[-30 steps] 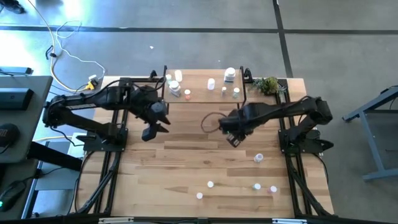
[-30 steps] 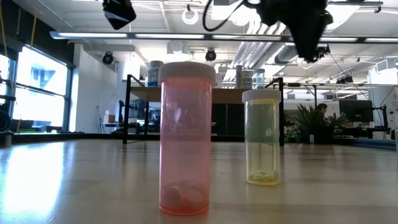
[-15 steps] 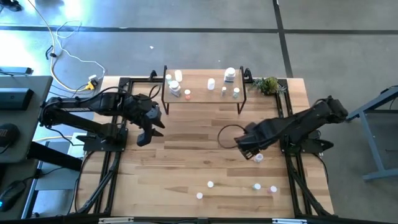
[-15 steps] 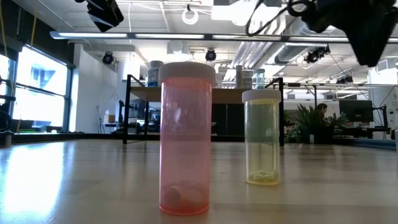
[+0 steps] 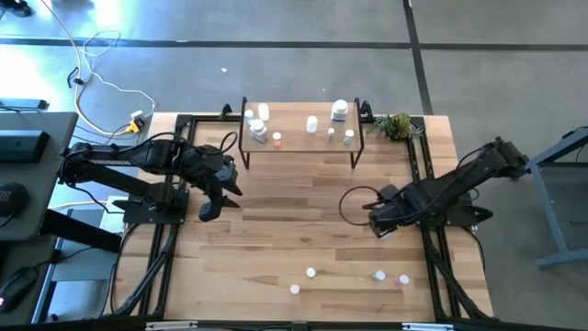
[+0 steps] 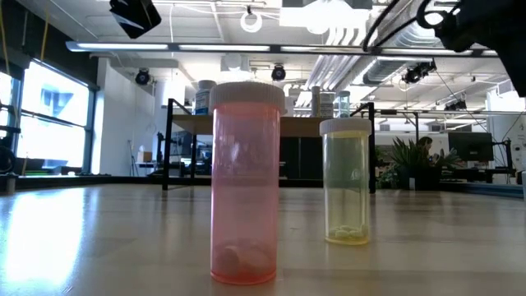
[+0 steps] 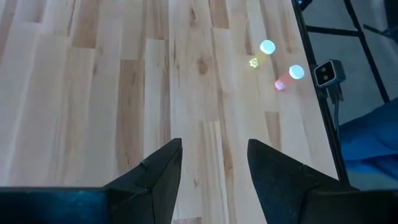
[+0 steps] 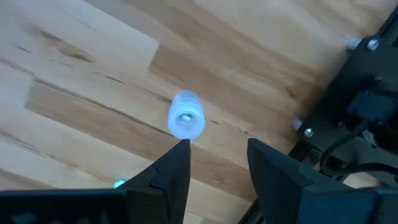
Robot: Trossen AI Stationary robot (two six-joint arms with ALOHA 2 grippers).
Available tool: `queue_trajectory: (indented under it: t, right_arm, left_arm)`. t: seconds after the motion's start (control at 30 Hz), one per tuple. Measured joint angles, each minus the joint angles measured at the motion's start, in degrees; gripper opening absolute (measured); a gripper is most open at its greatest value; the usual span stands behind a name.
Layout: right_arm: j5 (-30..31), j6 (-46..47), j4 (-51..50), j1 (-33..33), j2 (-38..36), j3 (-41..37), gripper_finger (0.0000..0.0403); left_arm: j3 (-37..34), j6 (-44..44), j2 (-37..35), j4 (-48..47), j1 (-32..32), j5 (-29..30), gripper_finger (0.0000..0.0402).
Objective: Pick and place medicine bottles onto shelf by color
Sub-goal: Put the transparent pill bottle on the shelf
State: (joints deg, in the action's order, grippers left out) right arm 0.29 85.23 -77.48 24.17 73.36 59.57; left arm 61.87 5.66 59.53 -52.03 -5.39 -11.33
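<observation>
While the left gripper (image 5: 213,208) waits spread, the right gripper (image 8: 214,163) hangs spread above 1 seemingly white-capped bottle (image 8: 185,116).

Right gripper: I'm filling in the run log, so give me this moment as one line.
right gripper open, over a bottle on the table | left gripper open, empty, waiting | shelf holds several bottles

Right gripper (image 5: 377,226) has swung from the table's centre toward its right side, now directly over a white-capped bottle (image 8: 186,116), fingers apart; left gripper (image 5: 209,211) has drawn back toward the left edge
</observation>
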Motion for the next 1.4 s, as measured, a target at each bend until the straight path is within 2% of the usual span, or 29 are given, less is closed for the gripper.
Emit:
queue_trajectory:
  t: [0.2,0.4,0.87,1.03,1.27,1.4]
  right_arm:
    - [-3.8,0.5,5.1,-0.1,0.0,-5.1,0.0187]
    - [-4.4,1.4,12.9,0.2,0.0,-10.2,0.0228]
    - [-3.3,1.9,25.4,0.2,0.1,-17.1,0.0232]
    - [-3.6,1.7,24.9,0.3,0.1,-17.4,0.0232]
    - [-3.8,-9.5,25.8,0.2,0.1,-17.4,0.0232]
    - [-5.0,-22.7,28.3,0.2,0.1,-17.4,0.0232]
  left_arm:
    - [0.0,0.5,0.0,0.0,0.4,0.0,0.0174]
    - [0.0,1.2,0.0,0.0,0.4,0.0,0.0174]
    - [0.0,1.3,0.0,0.0,0.4,0.0,0.0174]
    - [0.0,1.2,0.0,0.0,0.4,0.0,0.0174]
    - [0.0,1.2,0.0,0.0,0.4,0.1,0.0174]
    - [0.0,1.0,0.0,0.0,0.3,0.2,0.0174]
